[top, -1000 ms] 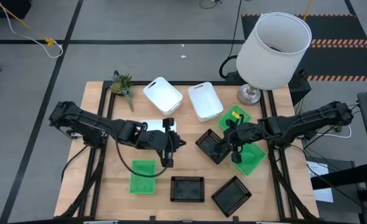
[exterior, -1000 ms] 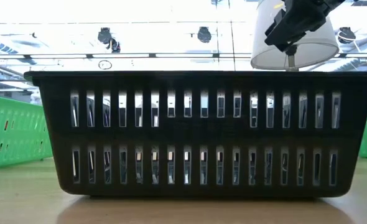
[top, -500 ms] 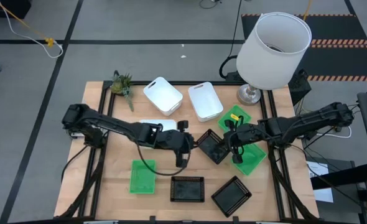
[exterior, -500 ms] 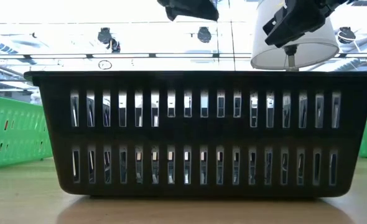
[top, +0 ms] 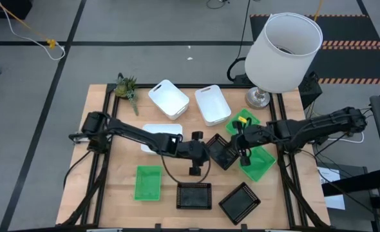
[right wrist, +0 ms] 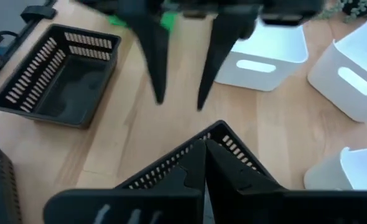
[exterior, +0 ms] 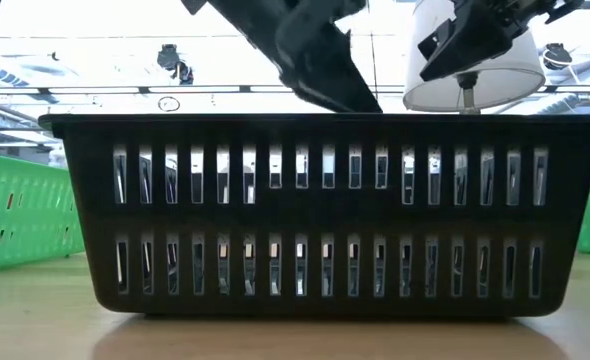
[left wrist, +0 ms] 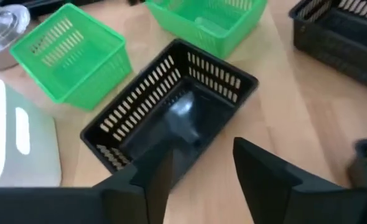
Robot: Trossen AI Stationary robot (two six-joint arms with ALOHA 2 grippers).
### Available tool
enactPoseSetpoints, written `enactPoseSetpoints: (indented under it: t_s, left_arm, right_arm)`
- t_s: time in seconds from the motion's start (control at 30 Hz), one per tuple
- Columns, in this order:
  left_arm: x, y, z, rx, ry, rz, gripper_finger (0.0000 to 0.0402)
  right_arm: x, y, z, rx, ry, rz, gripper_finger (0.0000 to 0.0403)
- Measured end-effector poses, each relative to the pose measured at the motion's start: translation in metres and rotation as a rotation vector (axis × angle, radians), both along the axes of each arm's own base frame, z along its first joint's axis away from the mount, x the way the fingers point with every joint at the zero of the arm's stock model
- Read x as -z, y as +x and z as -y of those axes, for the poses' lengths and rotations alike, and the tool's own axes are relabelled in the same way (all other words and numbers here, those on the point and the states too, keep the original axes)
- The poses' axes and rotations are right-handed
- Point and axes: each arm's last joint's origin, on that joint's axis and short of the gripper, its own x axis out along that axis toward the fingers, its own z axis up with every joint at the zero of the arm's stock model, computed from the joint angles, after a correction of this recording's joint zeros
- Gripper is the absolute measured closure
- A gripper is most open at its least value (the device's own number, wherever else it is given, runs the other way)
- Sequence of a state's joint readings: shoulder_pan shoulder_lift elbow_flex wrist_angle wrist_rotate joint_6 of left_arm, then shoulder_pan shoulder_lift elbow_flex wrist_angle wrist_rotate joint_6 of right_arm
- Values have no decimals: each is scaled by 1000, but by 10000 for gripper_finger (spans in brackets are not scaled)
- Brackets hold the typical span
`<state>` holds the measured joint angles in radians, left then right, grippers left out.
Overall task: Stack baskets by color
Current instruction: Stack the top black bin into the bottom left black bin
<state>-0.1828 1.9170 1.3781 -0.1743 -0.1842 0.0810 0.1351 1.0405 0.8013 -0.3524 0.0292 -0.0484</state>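
Nothing sits pinched in the right gripper, whose jaws are clamped together above a black basket near the middle of the table. The left gripper, jaws apart, reaches in at that same basket's opposite side. Two more black baskets lie by the near edge. Two green baskets lie beside the right arm, towards the right edge, and a third is near the front left. Three white baskets sit along the far side, one partly under the left arm. A lamp stands at the far right corner, a plant sprig at the far left.
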Motion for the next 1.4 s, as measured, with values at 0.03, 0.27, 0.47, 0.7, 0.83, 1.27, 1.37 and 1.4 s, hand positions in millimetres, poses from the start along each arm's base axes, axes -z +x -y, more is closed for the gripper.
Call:
enactPoseSetpoints:
  t_s: [0.03,0.27,0.47,0.7,0.83,1.27,1.37,1.4]
  left_arm:
    - [4,1,0,7,10,-9,221]
    - [28,10,-3,35,58,-45,215]
    - [42,13,-6,52,85,-80,215]
    - [55,17,-5,91,121,-89,215]
    - [53,18,-5,89,120,-73,215]
    - [56,18,-5,130,167,-83,215]
    - [56,19,-5,144,182,-83,215]
    - [56,19,-5,147,186,-79,215]
  right_arm:
    - [0,0,1,3,-2,-2,401]
    - [0,1,4,16,-1,1,401]
    - [-3,2,3,16,3,35,401]
    - [-3,3,3,16,3,35,401]
    - [-3,2,3,16,3,35,401]
    - [-3,2,4,5,-16,37,401]
    - [-3,2,4,5,-17,37,401]
    - [-3,2,4,5,-17,37,401]
